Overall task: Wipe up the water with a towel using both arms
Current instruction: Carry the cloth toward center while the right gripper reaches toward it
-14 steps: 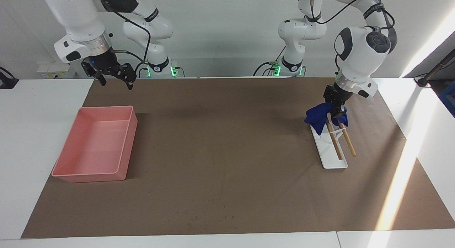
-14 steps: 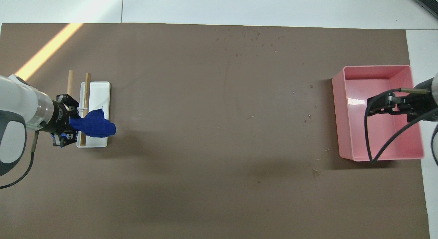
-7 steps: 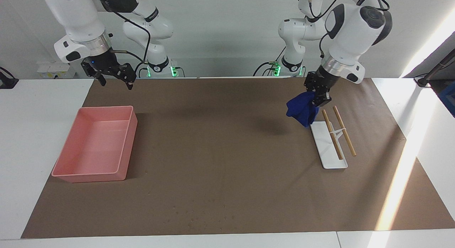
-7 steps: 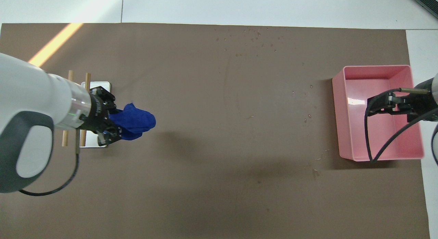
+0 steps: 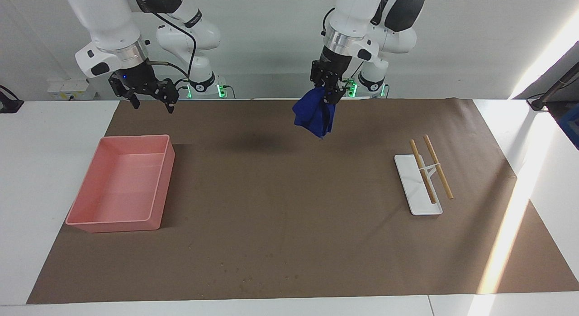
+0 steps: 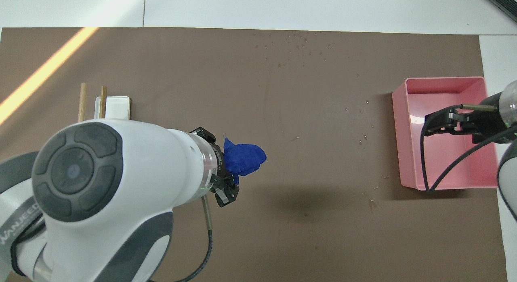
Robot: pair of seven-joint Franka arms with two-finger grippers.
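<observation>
Towel dangles in a loose blue bundle from the left gripper, which is clamped on its top fold, high over the brown mat near the robots' edge, roughly mid-table. Nothing of it touches the surface. Right gripper hangs over the pink tray at the right arm's end, fingers spread apart, holding nothing; that arm is starting to move.

Water droplets sit in a scatter at the mat's edge farthest from the robots, with a few more specks close to the tray. Well apart from where the towel hangs now.

Risks as I see them:
- Pinch is on one fold only, so a fast swing could shake the cloth loose and drop it short of the water.
- Bundled cloth gives a small contact patch; a wipe may miss the thin spread of drops or just smear them.
- Pressing down too low could make the gripper scrape or ruck the mat.
- If the right arm comes in to share the towel, the two grippers could clash over mid-table.
- White dish with wooden sticks, at the left arm's end, looks clear of a straight path.
</observation>
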